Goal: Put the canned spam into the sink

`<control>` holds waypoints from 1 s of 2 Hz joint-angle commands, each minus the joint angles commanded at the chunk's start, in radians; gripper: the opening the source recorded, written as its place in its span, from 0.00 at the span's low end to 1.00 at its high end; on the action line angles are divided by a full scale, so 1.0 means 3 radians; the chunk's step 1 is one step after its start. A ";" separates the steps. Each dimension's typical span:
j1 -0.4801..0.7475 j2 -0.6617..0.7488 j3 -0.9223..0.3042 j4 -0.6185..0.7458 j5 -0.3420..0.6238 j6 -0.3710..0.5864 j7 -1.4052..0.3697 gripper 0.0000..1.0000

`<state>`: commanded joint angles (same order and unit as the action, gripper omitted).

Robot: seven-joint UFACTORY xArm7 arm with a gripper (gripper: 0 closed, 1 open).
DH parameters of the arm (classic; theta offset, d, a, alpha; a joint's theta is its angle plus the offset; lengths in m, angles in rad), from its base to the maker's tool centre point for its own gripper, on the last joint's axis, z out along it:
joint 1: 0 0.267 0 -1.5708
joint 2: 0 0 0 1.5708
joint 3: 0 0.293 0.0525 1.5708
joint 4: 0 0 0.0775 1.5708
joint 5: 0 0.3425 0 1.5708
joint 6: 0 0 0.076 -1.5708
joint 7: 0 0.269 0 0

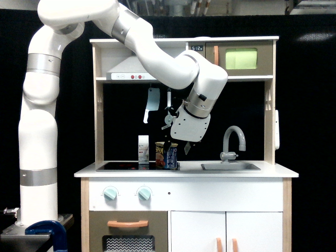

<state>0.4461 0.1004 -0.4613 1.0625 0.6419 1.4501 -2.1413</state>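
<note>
The canned spam (166,155) stands upright at the right end of the black stovetop (126,166), its dark blue label and gold rim facing the camera. My gripper (177,146) hangs open just above and slightly to the exterior view's right of the can. One dark finger (167,145) reaches down near the can's top and the other finger (187,148) stays apart on the right. Nothing is held. The sink (230,166), a shallow grey basin with a curved grey faucet (232,140), lies in the counter to the right of the can.
A small white carton (143,149) stands just left of the can. A toy cleaver (151,103) and a utensil (168,113) hang behind my wrist. The hood and shelf (136,75) sit behind the arm, and a wooden side post (269,121) bounds the right.
</note>
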 joint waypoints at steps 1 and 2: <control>0.0033 -0.0120 0.0253 -0.0137 0.0074 -0.0185 0.0201 1.00; 0.0040 -0.0243 0.0420 -0.0323 0.0115 -0.0347 0.0291 1.00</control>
<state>0.4582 0.0276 -0.3353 0.9655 0.6765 1.3461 -2.0540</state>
